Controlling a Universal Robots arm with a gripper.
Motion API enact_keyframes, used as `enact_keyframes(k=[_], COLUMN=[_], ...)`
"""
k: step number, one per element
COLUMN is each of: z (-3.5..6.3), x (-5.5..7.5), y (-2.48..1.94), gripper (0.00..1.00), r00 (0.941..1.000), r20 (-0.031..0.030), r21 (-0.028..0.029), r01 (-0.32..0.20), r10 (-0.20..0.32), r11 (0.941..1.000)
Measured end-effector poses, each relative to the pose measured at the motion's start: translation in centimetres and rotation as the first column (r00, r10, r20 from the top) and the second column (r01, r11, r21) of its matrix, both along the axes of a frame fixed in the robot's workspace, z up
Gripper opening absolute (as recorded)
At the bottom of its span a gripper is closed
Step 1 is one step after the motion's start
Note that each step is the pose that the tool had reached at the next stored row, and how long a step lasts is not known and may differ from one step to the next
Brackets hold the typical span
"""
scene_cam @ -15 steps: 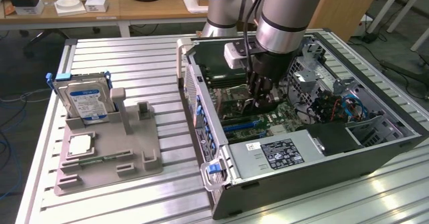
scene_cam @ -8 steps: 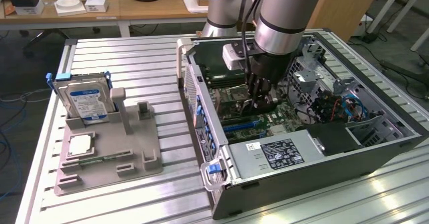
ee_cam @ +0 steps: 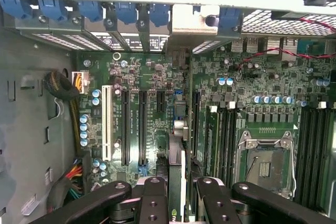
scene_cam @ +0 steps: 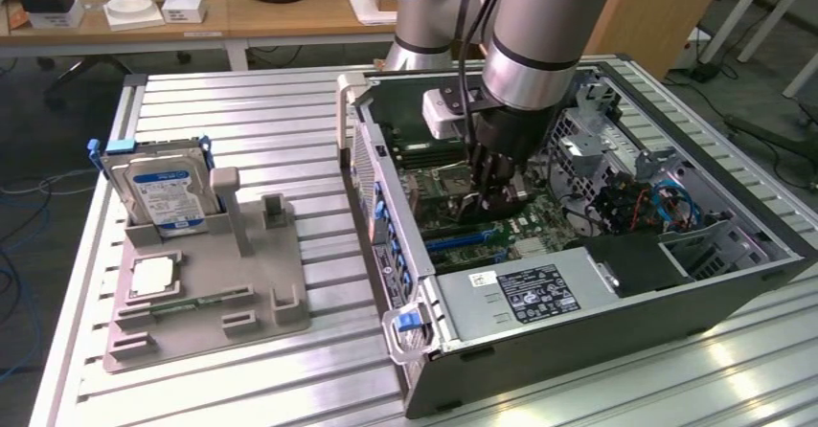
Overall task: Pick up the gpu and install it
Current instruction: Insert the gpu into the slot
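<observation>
- End effector [ee_cam: 180, 184] is partly closed, its black fingers [ee_cam: 153, 203] clamping the thin dark circuit-card gpu [ee_cam: 179, 129] edge-on.
- I see the card over the green motherboard's [ee_cam: 262, 103] slots, inside the open grey computer case [scene_cam: 614, 312] on the worktop [scene_cam: 256, 111].

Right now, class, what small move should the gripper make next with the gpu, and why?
Probably ease it straight down. The gripper holds the gpu edge-on over the board, running parallel to the slots, with its bracket by the blue clips. I cannot tell whether it is already seated, so go slowly.
</observation>
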State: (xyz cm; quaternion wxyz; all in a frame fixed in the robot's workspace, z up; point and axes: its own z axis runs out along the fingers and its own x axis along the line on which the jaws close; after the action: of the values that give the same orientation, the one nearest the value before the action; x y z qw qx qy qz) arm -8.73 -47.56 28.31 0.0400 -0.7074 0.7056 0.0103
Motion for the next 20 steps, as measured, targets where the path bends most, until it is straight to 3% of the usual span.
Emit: enact_keyframes(k=[11, 16, 20], z=[-0.93, -1.26, -1.45], x=[-0.1, -0.1, -0.1], y=[0.00, 0.05, 0.05], gripper=[0.26, 0.26, 0.26], r00=[1.0000, 0.9998, 0.9998], r20=[-0.0002, -0.0052, -0.0057], r21=[-0.0006, -0.0006, -0.0008], r01=[0.001, 0.019, 0.019], r10=[-0.001, -0.019, -0.019], r11=[1.0000, 0.9998, 0.9998])
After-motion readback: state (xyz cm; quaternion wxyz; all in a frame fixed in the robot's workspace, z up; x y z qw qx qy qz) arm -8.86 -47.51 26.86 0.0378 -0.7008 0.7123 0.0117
